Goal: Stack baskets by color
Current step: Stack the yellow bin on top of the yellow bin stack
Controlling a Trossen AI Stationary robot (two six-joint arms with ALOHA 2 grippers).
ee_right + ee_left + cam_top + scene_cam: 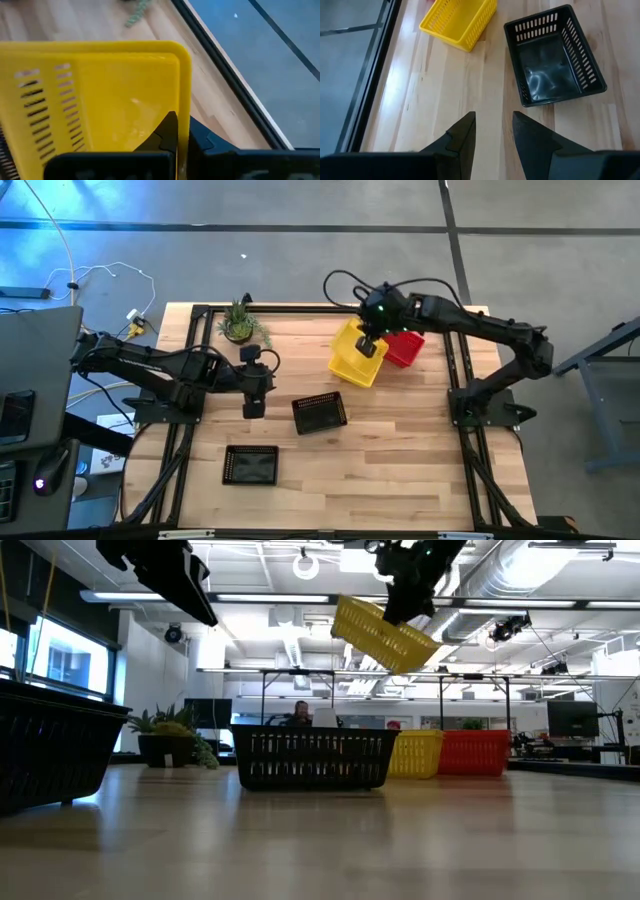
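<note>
Black basket (45, 755) sat cut off at the low view's edge. Right gripper (368, 345) pinched a tilted yellow basket (383, 633) aloft above the stack; left gripper (492, 135) hovered part-open, empty.

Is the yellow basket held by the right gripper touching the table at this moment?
Apart. The low view shows the yellow basket hanging tilted under the right gripper, high above the table, with open room visible between them.
</note>
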